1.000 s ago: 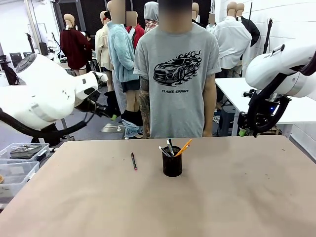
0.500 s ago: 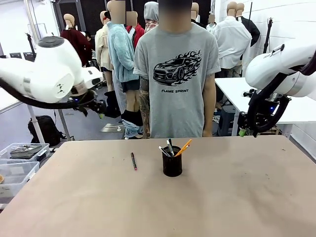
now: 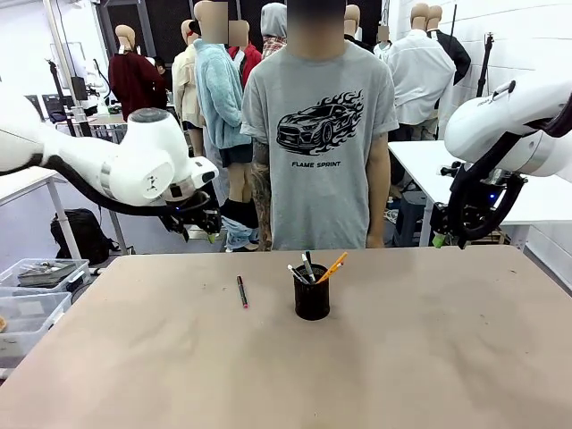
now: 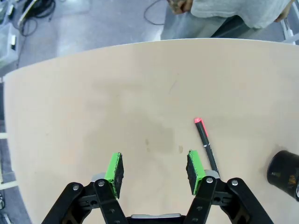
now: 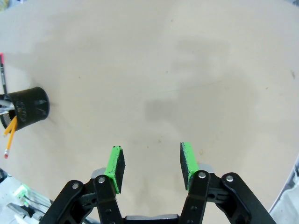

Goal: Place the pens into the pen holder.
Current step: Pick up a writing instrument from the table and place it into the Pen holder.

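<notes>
The small black wire-mesh cylindrical pen holder (image 3: 312, 302) stands upright near the middle of the tan table (image 3: 429, 349). A yellow-orange pencil (image 3: 333, 265) and dark pens with pale tips (image 3: 304, 268) lean out of its rim, while a dark pen with red ends (image 3: 241, 291) lies flat on the tabletop to its left, apart from it. The left gripper (image 4: 154, 163) hangs above the table with its green-padded fingers spread wide around nothing and the red-ended pen on the surface beside one finger; the right gripper (image 5: 151, 158) is likewise spread and empty over bare tabletop, well apart from the holder.
</notes>
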Action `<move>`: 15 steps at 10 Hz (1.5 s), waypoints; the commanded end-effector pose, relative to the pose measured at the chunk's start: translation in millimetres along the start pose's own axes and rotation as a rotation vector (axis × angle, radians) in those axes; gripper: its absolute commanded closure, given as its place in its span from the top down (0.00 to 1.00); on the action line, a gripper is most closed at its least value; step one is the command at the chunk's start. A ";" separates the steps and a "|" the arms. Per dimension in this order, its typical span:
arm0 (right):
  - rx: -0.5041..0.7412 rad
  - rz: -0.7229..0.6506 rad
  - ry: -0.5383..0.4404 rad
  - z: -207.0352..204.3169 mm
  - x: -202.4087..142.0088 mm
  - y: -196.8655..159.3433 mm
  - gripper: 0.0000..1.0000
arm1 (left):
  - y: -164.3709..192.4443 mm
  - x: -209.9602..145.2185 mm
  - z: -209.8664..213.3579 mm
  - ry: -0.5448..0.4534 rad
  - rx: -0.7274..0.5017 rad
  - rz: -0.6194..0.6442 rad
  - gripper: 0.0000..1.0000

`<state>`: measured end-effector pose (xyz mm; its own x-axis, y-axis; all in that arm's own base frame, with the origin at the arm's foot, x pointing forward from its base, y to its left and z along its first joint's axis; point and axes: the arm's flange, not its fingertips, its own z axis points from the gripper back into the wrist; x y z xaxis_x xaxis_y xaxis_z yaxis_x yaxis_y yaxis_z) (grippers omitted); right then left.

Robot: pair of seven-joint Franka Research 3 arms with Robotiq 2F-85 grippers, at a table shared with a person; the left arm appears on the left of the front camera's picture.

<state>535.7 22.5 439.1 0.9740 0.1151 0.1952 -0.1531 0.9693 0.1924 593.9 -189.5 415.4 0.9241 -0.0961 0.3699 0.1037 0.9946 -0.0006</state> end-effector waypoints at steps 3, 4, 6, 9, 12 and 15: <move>0.022 0.008 -0.003 -0.8 0.8 -1.3 0.61 | -11.8 15.5 -38.7 0.038 -0.092 -0.017 0.71; 0.022 0.008 -0.003 -0.8 0.8 -1.3 0.61 | -22.4 14.1 -59.4 0.084 -0.113 -0.030 0.71; 0.022 0.008 -0.003 -0.8 0.8 -1.3 0.61 | -40.9 9.8 -88.5 0.146 -0.121 -0.065 0.71; 0.022 0.008 -0.003 -0.8 0.8 -1.3 0.61 | -50.8 6.5 -108.4 0.192 -0.133 -0.081 0.71; 0.022 0.008 -0.003 -0.8 0.8 -1.3 0.61 | -54.2 2.9 -119.1 0.243 -0.111 -0.080 0.71; 0.022 0.008 -0.003 -0.8 0.8 -1.3 0.61 | -56.4 1.4 -123.4 0.263 -0.110 -0.091 0.71</move>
<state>535.8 22.6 438.9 0.9740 0.1153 0.1949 -0.1533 0.9693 0.1924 628.4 -250.4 305.4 0.9712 -0.1891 0.1451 0.2019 0.9762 -0.0792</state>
